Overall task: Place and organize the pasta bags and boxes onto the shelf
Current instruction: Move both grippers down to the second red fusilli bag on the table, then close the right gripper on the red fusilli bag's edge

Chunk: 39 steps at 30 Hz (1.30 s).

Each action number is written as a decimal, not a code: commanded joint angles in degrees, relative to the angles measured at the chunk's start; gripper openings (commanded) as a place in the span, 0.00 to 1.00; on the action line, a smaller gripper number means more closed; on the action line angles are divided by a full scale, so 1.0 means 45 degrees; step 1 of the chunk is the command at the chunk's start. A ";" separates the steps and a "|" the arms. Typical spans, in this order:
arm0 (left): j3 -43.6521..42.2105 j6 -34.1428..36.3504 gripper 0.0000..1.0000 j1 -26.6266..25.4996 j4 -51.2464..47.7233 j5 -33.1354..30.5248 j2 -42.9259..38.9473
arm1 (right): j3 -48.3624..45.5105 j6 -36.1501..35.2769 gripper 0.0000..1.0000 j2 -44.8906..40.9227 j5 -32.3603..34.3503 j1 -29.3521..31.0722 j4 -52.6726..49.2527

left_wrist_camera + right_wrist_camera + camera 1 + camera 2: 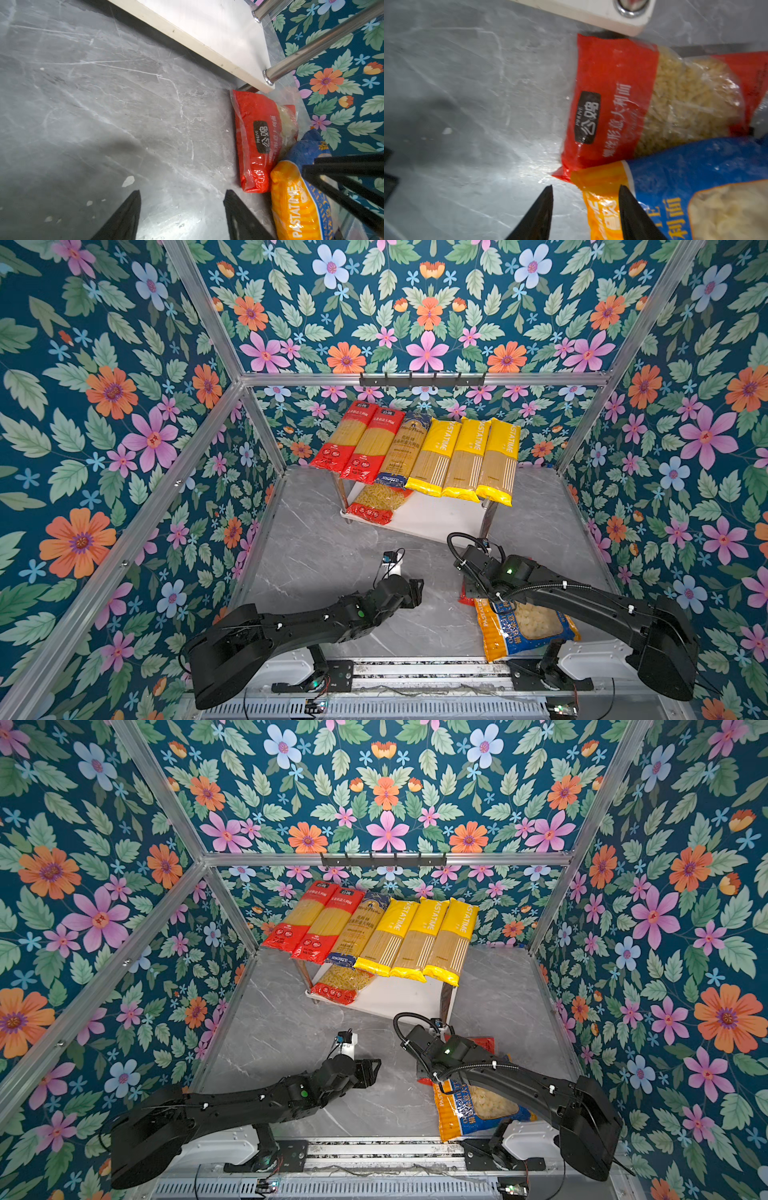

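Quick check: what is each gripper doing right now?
Left gripper: open, empty.
Right gripper: open, holding nothing, over the orange end of the blue-and-orange plastic pasta bag.

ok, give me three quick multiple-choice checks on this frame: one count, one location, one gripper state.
1. How many yellow PASTATIME spaghetti packs lie on the top tier of the white two-tier shelf? A one, B three, C five.
2. Where is the blue-and-orange plastic shells bag? A the shelf's top tier, B the shelf's lower tier, C the grey marble table.
3. The left gripper is: A open and empty, B shut on a red bag, C shut on a yellow pack.

Answers:
1 B, three lie side by side at the tier's right end in both top views.
2 C, it lies flat on the table, off the shelf.
3 A, the left wrist view shows its jaws apart with only table between.
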 commanded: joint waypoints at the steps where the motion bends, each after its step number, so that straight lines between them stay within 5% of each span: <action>1: -0.0124 -0.0092 0.69 -0.0030 0.0054 -0.0481 -0.0184 | -0.0207 0.0430 0.53 0.0270 0.0639 0.0009 -0.1097; 8: -0.0496 -0.0111 0.73 -0.0031 -0.0636 -0.0812 -0.0951 | -0.0888 0.0470 0.50 0.1306 -0.0001 -0.0010 0.0301; 20: -0.0365 -0.0034 0.76 -0.0030 -0.0855 -0.0622 -0.0578 | -0.1182 0.0610 0.27 0.1347 0.0068 -0.0054 0.0869; 26: -0.0289 -0.0027 0.76 -0.0021 -0.0708 -0.0434 -0.0311 | -0.0490 0.0303 0.40 0.1180 0.0180 -0.0054 0.0926; 39: -0.0366 -0.0084 0.75 -0.0030 -0.0649 -0.0347 -0.0223 | -0.0644 0.0020 0.47 0.2403 -0.0759 -0.0245 0.2906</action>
